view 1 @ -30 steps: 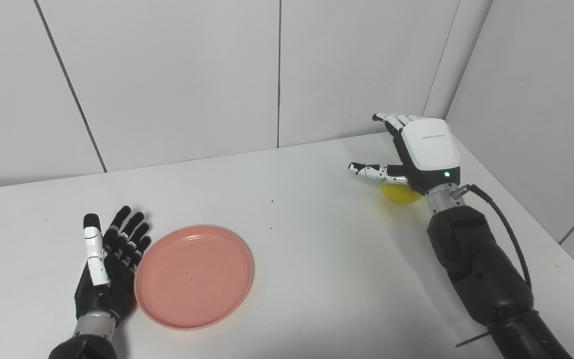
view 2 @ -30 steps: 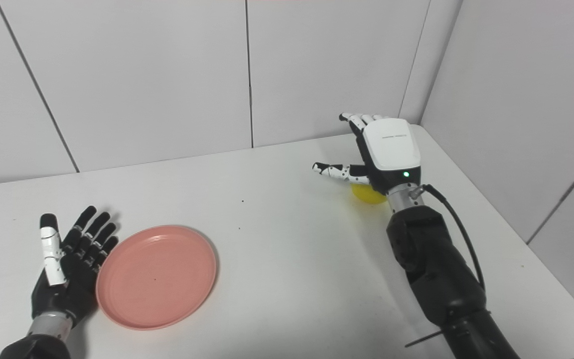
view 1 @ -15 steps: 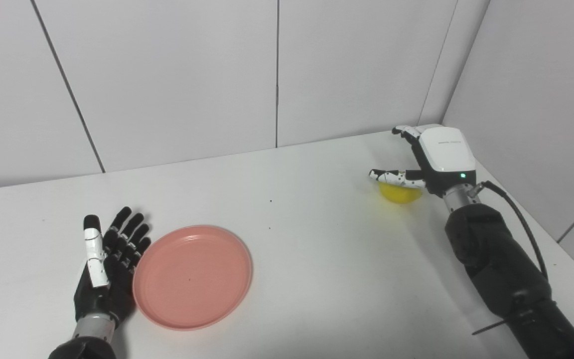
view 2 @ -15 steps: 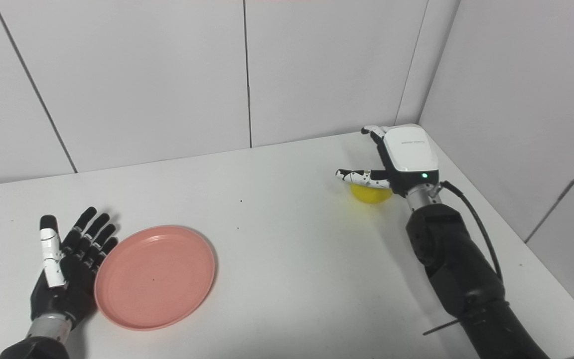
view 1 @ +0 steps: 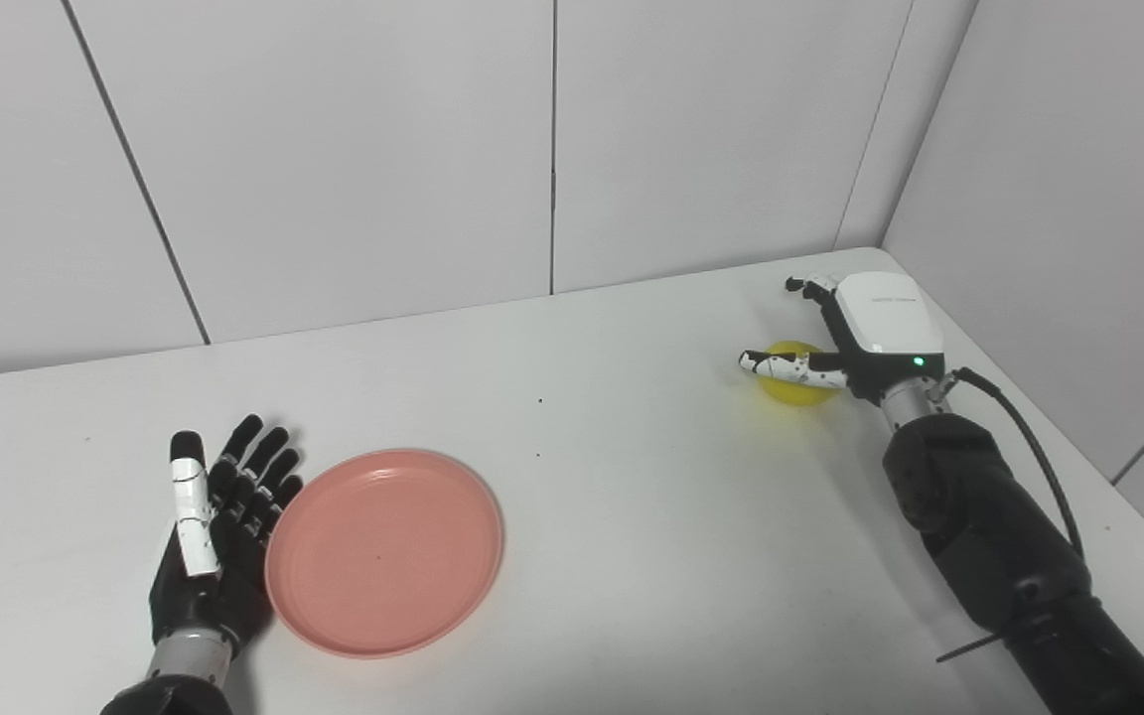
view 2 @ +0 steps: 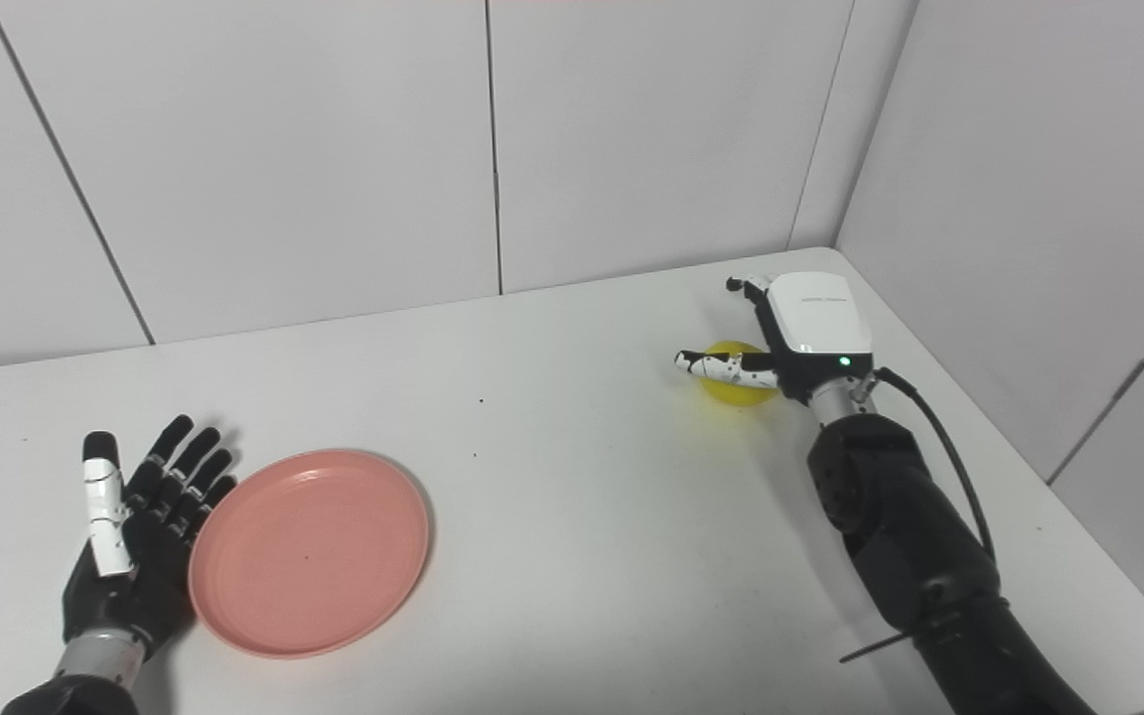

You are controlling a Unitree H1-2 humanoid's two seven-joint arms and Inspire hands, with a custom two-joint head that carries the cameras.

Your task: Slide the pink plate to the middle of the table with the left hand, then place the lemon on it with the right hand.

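Note:
The pink plate (view 1: 383,551) lies flat on the white table (view 1: 651,516), left of the middle. My left hand (view 1: 214,526) rests palm up on the table, open, its little-finger side next to the plate's left rim. The yellow lemon (view 1: 798,393) lies at the far right near the back corner. My right hand (view 1: 875,328) is low over the lemon, open, with the thumb (view 1: 790,367) lying across its front and the other fingers reaching behind it. I cannot tell whether the hand touches the lemon.
White wall panels stand close behind the table and along its right side, next to the lemon. The table's right edge (view 2: 1029,477) runs just beyond my right forearm (view 1: 989,536). A black cable loops off the right wrist.
My right hand has moved right and down from above the lemon to around it, with the thumb now in front of the fruit. The plate and left hand have stayed put.

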